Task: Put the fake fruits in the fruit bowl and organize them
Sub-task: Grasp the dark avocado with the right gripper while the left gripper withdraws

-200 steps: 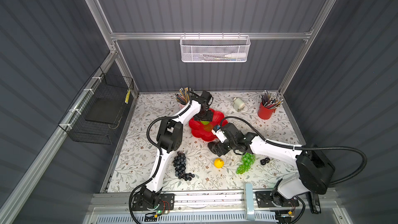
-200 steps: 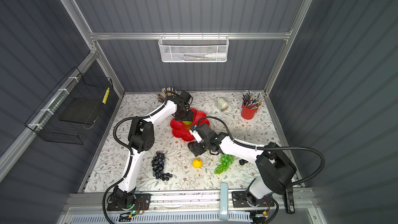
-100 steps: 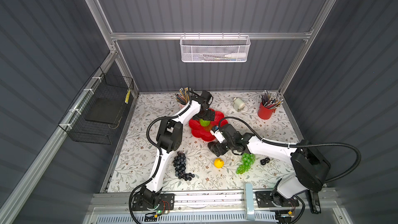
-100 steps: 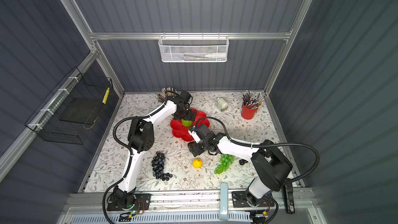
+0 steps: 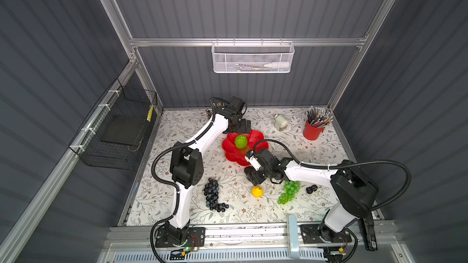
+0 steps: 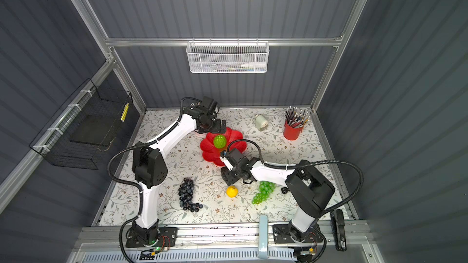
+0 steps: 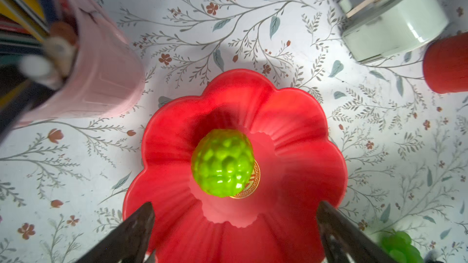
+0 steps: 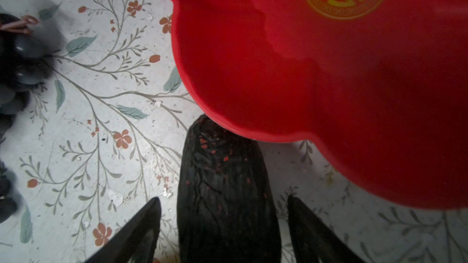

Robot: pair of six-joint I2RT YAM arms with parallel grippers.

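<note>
- The black bumpy oval fake fruit [image 8: 222,163] looks like a stiff, light moulded shell with a rough skin. I judge it will neither crush nor slip much. Take it across its thick middle, not the tapered end.
- It lies lengthwise between the fingers [image 8: 141,226] of your right gripper [image 8: 223,198]. Its narrow tip touches, or is tucked just under, the rim of the shallow glossy red flower-shaped plastic bowl [image 8: 266,84].
- Those fingers stand spread, one on each side. A thin strip of floral tablecloth [image 8: 101,122] shows on both sides, so they seem not to be pinching — contact nearer the palm is out of frame.
- The ridged bright green ball [image 7: 222,163] sits at the bowl's centre. It is round and glossy, so it will likely roll if nudged.
- Your left gripper [image 7: 234,205] hangs over the bowl's edge with its fingers wide apart and empty, the ball clear of both tips.
- Outside the bowl lie the dark purple grape bunch [image 5: 212,193], the small yellow fruit [image 5: 257,191] and the green grape bunch [image 5: 288,193]. The bunches look floppy — grip them at the thick top.
</note>
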